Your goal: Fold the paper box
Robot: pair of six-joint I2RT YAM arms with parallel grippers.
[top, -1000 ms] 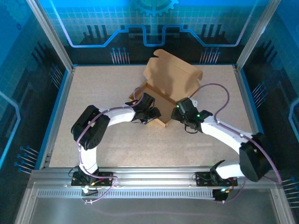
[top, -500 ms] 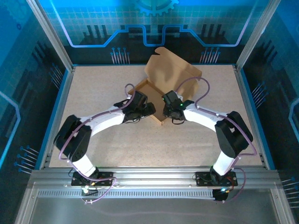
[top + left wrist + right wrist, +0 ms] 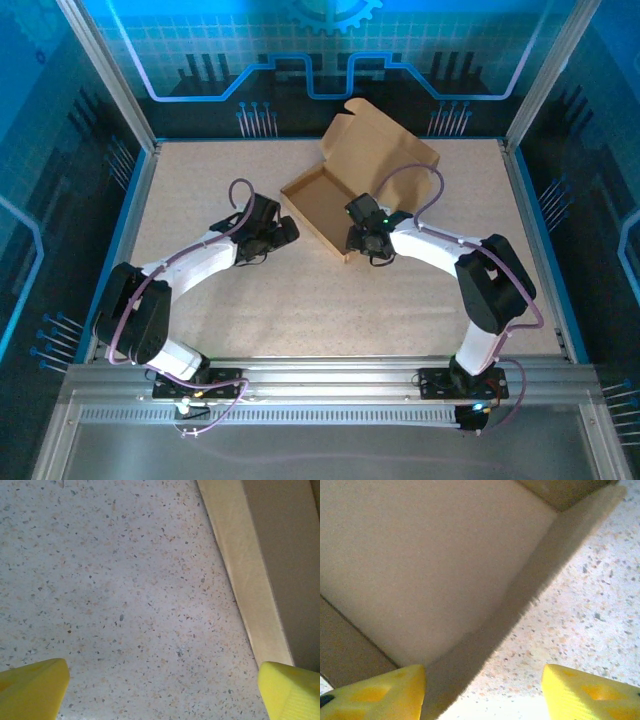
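Observation:
The paper box [image 3: 322,203] is a shallow brown cardboard tray at the table's middle back, with its lid [image 3: 385,158] standing up behind it. My left gripper [image 3: 284,232] sits just left of the tray, apart from it. In the left wrist view that gripper [image 3: 164,690] is open over bare table, with the box's side wall [image 3: 250,585] at the right. My right gripper [image 3: 358,240] is at the tray's near right corner. In the right wrist view it [image 3: 484,692] is open and straddles the box wall [image 3: 530,595], one fingertip [image 3: 375,692] on the box side, the other over the table.
The speckled tabletop [image 3: 300,300] lies open in front of the box and to both sides. A blue rim [image 3: 120,250] and metal posts bound the table. Purple cables loop over both arms.
My left arm has pulled back leftward off the box and opened wide. The right gripper moved in to the tray's near corner. The box has turned slightly, and the tray's left part now shows.

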